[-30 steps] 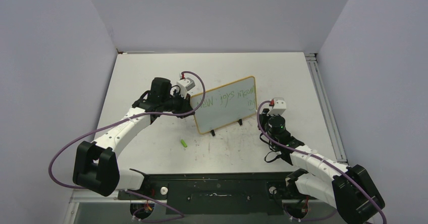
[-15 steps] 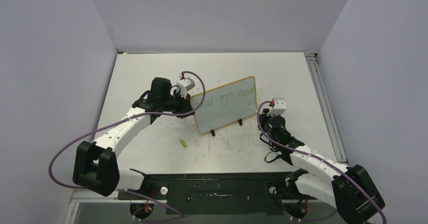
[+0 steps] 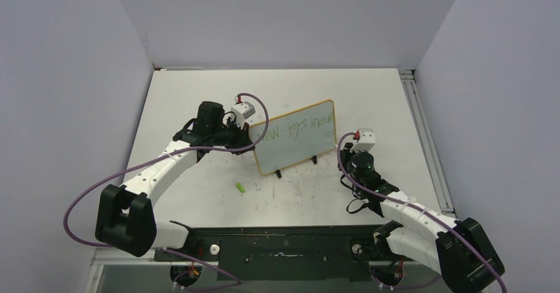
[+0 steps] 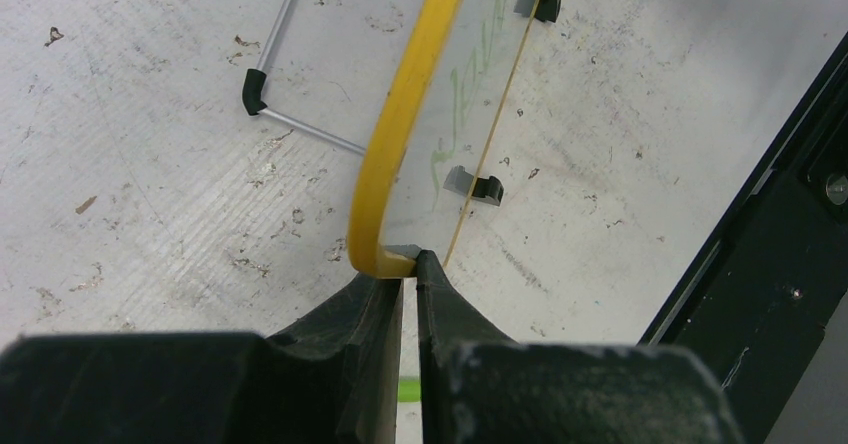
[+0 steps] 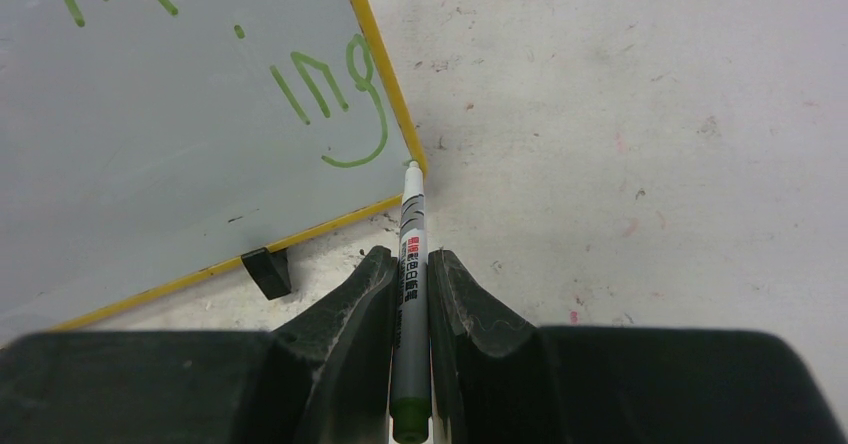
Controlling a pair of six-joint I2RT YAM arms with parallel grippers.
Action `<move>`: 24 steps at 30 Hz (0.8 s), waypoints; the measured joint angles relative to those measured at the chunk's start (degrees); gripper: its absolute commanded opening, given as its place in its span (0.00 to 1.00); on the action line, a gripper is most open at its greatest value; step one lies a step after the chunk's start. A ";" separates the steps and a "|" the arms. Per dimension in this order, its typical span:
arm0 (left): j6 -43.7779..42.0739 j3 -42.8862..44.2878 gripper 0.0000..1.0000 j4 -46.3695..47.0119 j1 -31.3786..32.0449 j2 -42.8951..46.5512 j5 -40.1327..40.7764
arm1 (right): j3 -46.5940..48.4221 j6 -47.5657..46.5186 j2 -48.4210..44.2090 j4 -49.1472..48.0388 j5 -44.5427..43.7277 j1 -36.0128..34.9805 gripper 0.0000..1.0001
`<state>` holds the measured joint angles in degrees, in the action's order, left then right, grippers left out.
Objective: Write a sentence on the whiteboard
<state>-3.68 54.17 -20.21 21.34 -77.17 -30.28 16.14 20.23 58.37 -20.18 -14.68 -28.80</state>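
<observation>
From overhead, the whiteboard [image 3: 295,136] is standing tilted on two black feet [image 3: 278,173] near the middle of the scuffed table [image 3: 191,95]. The sentence [image 3: 297,129] is running across it in thin green marker, with a short second line at the right end. Only this view is taking in the whole board. It is also showing a green cap [image 3: 241,187] lying on the table, apart from the board's near left corner.

The left wrist view is looking along the board's edge. Here the left gripper [image 4: 408,264] is clenching the rounded corner of the yellow frame. A thin metal rod [image 4: 300,124] with a black elbow is lying behind the board, hidden from overhead.

In the right wrist view, the right gripper [image 5: 410,264] is squeezing a marker [image 5: 411,294]. Its white tip is pointing just inside the board's lower right corner, at the writing surface. Whether it is touching the surface is unclear. The green letters "ing" are reading clearly here.
</observation>
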 measured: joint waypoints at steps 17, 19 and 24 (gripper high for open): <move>0.09 0.00 0.25 -0.26 0.07 -0.02 0.55 | 0.00 4.13 -19.89 12.04 -14.56 -0.11 0.05; -0.02 0.00 0.32 -0.85 0.20 -0.04 0.79 | 0.00 4.31 -19.89 12.55 -14.88 -0.11 0.05; 0.09 -0.02 0.43 -1.07 0.37 -0.04 1.14 | 0.00 4.35 -19.85 13.42 -14.93 -0.11 0.05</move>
<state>-3.60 54.15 -21.28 21.71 -77.21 -29.15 16.14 24.58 38.52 -6.76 -29.61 -28.91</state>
